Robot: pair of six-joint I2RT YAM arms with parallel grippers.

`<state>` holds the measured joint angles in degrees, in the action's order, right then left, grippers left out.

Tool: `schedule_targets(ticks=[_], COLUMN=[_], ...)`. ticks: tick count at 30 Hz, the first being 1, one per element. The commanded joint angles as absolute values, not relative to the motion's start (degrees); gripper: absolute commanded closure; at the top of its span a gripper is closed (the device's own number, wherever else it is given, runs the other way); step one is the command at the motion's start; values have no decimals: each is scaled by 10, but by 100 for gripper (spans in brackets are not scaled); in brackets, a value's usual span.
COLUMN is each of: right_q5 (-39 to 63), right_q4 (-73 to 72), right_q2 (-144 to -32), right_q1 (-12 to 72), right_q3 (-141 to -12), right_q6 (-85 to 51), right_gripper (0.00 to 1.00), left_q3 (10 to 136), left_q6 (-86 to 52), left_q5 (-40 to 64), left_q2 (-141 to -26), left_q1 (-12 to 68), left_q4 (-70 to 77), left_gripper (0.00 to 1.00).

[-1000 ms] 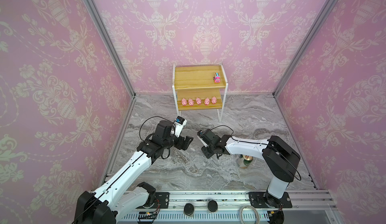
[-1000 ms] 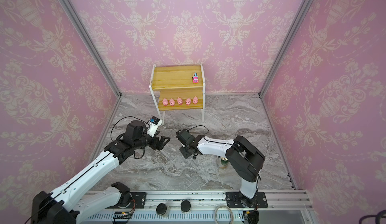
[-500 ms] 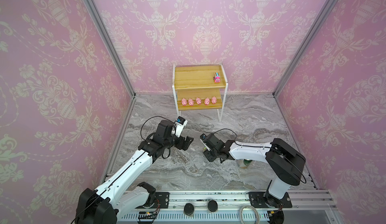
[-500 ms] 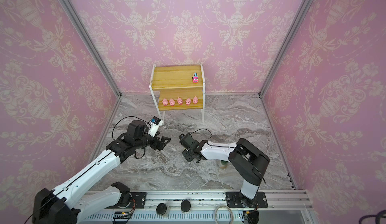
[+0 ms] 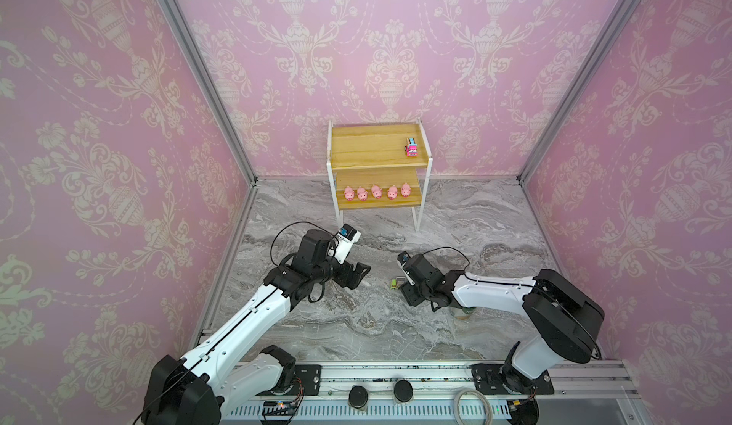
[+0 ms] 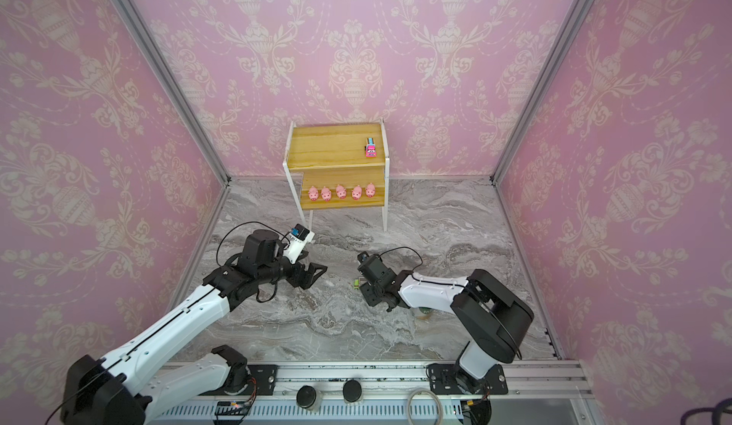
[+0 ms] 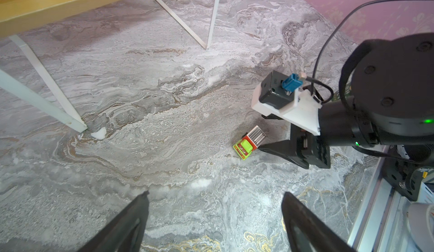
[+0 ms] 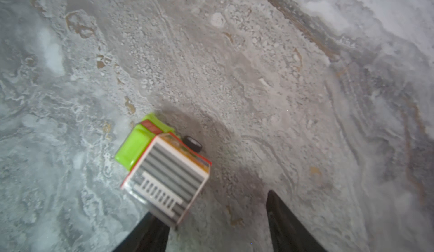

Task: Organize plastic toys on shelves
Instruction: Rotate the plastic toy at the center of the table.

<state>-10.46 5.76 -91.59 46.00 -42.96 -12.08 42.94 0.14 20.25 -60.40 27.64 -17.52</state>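
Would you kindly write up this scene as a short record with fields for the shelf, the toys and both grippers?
rack: two wooden boards on a white frame, standing against the back wall
top board: one pink truck near one end
lower board: five pigs in a row
floor: green truck, not yet shelved
right gripper: open, low over the floor, one fingertip at the green truck's back end, no grip on it
left gripper: open, empty, pointing towards the green truck
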Motion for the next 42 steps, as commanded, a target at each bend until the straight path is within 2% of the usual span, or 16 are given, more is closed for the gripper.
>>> schedule_targets(ticks=[1, 10, 23, 28, 35, 42], right_q5=[-108, -105, -51, -107, -91, -122], right_q4=[24, -27, -46, -10, -27, -75], right_q2=[-892, -906, -976, -911, -786, -779], right_q1=[442, 397, 381, 381, 398, 454], right_q3=[-408, -419, -509, -499, -422, -366], right_q6=[-135, -132, -162, -165, -206, -230], right_gripper=[34, 31, 27, 24, 24, 25], left_q3=[428, 475, 472, 479, 473, 455], left_q6=[31, 54, 31, 20, 6, 1], left_q5=[228, 197, 171, 135, 94, 97], left_q2=[-601, -664, -660, -641, -609, -597], left_q1=[294, 344, 346, 346, 346, 346], left_q4=[-185, -231, -218, -238, -248, -221], left_gripper=[10, 11, 11, 8, 3, 1])
